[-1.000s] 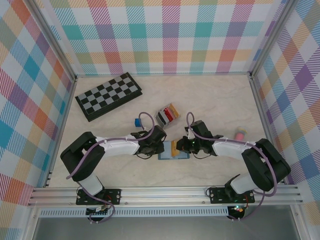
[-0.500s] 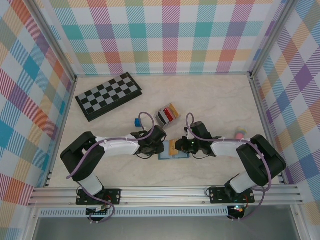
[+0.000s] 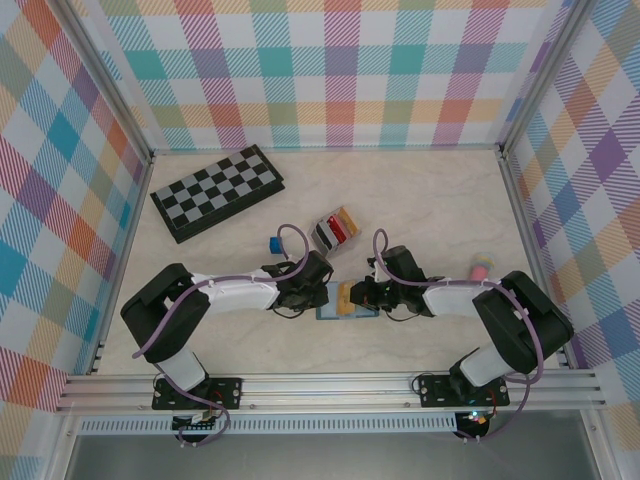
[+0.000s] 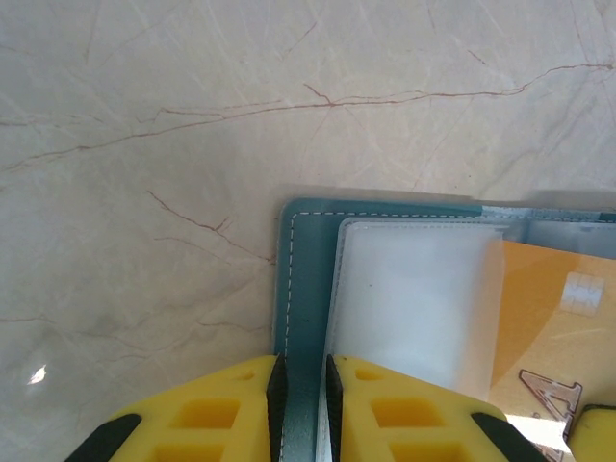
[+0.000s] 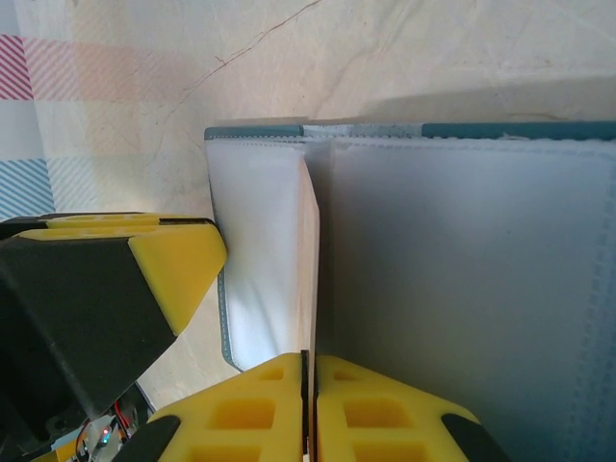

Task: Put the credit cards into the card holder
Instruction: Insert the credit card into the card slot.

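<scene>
A blue-grey wallet lies between the two arms. My left gripper is shut on the wallet's left edge, and the teal border runs between its yellow fingers. My right gripper is shut on an orange credit card. This card shows edge-on over the wallet's pale sleeve, and its face is partly overlapped by the translucent sleeve. The light-grey card holder stands farther back with red, black and tan cards upright in it.
A small blue cube sits left of the card holder. A folded chessboard lies at the back left. A small pink object rests near the right wall. Checked walls enclose the table on three sides.
My right gripper has shifted a little to the left with the orange card. The left gripper and the wallet have stayed in place.
</scene>
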Robot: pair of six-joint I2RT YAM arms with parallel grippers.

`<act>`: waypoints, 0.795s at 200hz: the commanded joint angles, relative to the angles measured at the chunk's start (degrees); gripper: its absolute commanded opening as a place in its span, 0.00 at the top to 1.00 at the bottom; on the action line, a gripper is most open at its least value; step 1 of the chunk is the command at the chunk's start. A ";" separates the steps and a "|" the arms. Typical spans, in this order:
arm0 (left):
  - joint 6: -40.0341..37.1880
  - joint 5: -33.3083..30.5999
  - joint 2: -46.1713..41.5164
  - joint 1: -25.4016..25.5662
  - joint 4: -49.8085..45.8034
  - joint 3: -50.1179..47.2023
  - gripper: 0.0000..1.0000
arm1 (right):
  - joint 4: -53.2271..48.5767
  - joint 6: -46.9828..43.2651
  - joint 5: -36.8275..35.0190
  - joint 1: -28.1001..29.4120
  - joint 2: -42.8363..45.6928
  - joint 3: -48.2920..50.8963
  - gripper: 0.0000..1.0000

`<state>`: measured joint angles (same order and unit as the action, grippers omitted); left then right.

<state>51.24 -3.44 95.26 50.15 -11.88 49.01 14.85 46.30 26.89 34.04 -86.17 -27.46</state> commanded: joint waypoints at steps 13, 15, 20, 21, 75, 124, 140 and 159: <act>0.44 1.24 0.89 -0.39 -0.51 0.23 0.79 | 2.26 0.98 2.76 0.29 -3.28 -0.20 0.89; 0.44 1.13 0.89 -0.40 -0.51 0.21 0.79 | 2.30 0.98 2.87 0.32 -3.43 -0.33 0.89; 0.44 1.12 0.84 -0.39 -0.59 0.24 0.78 | 2.37 0.88 3.14 0.32 -4.04 -0.90 0.89; 0.44 1.10 0.82 -0.35 -0.60 0.22 0.78 | 2.37 0.89 3.20 0.32 -4.11 -1.00 0.89; 0.43 0.19 0.41 -0.40 -1.12 0.19 0.76 | 0.79 1.34 3.11 1.46 -6.41 -4.95 0.86; 0.16 0.01 0.41 -0.40 -1.48 0.20 0.77 | -14.49 -3.14 -3.82 1.51 -2.22 -8.48 0.78; 0.08 -0.13 0.31 -0.37 -1.46 0.19 0.78 | -17.37 -4.11 -4.97 1.45 -1.30 -9.26 0.73; -0.09 0.06 0.32 -0.39 -1.44 0.19 0.78 | -18.76 -4.42 -5.44 1.47 -0.92 -9.87 0.73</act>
<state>51.40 -3.66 95.26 50.15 -11.90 49.01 2.39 44.47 23.88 35.14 -88.60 -35.59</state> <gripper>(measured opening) 0.223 0.267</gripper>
